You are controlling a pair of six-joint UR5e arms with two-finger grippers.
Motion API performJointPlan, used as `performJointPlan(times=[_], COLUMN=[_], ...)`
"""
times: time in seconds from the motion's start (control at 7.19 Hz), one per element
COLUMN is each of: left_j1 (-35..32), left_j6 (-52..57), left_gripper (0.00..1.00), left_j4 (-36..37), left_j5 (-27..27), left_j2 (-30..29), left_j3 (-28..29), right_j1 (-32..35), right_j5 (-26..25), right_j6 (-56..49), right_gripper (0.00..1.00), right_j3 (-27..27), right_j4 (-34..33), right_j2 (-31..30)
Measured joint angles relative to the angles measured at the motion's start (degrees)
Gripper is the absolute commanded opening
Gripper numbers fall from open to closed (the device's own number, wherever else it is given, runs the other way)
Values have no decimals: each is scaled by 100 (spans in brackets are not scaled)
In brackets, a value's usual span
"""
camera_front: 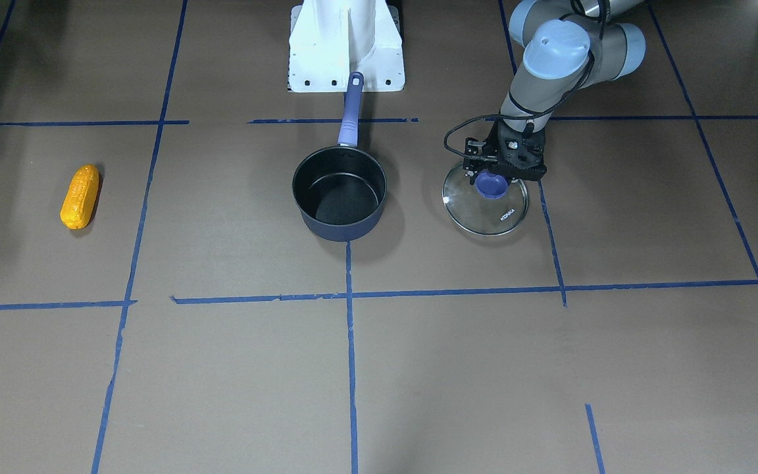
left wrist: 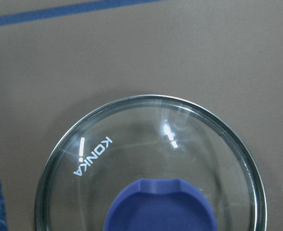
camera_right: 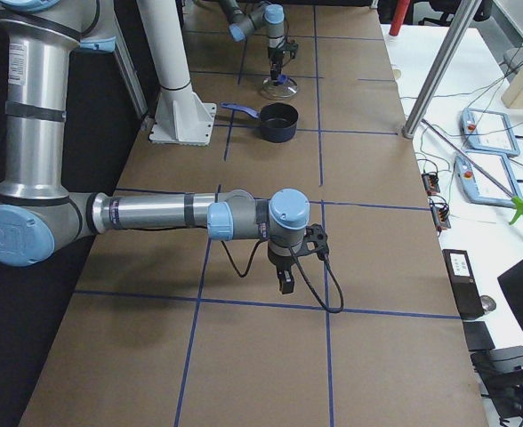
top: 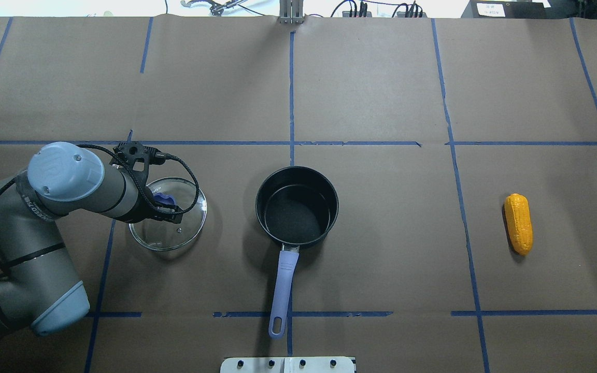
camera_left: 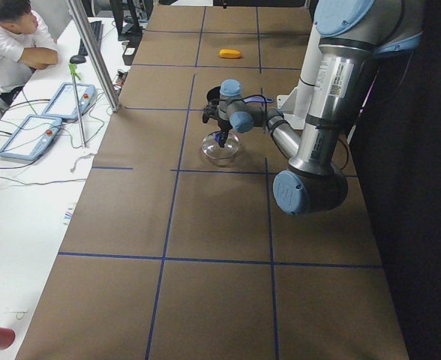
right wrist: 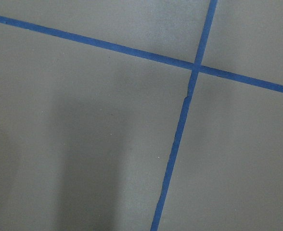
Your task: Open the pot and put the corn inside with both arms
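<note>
Lid [left wrist: 146,139]: closest under the left wrist camera, a round glass disc just above the table [camera_front: 484,362], apart from the pot on the robot's left side, with white lettering on the glass.
Knob [left wrist: 160,207]: blue, at the lid's middle, cut off by the lower edge of the wrist view.
Left gripper [camera_front: 494,174]: pointing down right over the knob. The black body hides the fingers, so I cannot tell whether they are spread or clamped on the knob.
Left arm [top: 44,207]: bent in from the robot's left, with its cable looping over the lid.
Pot [camera_front: 339,232]: upright and uncovered near the table's middle, its black inside bare.
Handle [camera_front: 351,112]: straight, pointing toward the white mount [camera_front: 346,46] at the robot's edge.
Corn [camera_front: 80,196]: lying on its side on the table, well apart from the pot on the robot's right, touched by nothing.
Right gripper [camera_right: 285,283]: pointing down above bare table, clear of the surface and far from pot and corn. It is seen only from the side, so I cannot tell how wide the fingers are.
Right arm [camera_right: 155,213]: stretched out low and level across the table.
Tape [right wrist: 180,130]: blue lines crossing beneath the right wrist camera.
</note>
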Motion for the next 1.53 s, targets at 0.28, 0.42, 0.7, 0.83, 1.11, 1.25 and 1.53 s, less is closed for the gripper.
performJointPlan(times=[0.28, 0.42, 0.7, 0.83, 1.11, 1.25, 1.53], left_j1=[48, 55, -11, -314, -1481, -2227, -3772], left_j6=[2, 19, 93, 400, 1911, 3038, 4993], left_gripper=[100, 100, 100, 100, 100, 100, 100], left_j4=[-78, -77, 39, 332, 1258, 1631, 1879], left_j5=[26, 32, -69, -396, -1319, -1640, -2234], left_j2=[-4, -29, -67, -76, -44, 136, 724], left_j3=[89, 95, 2, -134, -424, -435, 72], right_j1=[0, 0, -5, -7, -8, -12, -15], right_j5=[0, -4, -7, -12, -22, -12, 19], right_j6=[-2, -8, -4, -4, 129, 244, 325], right_gripper=[100, 100, 100, 100, 100, 100, 100], right_j3=[-1, -4, -5, 2, 19, 16, -3], right_j4=[0, 2, 4, 49, 176, 197, 166], right_j2=[0, 0, 2, 18, 108, 170, 358])
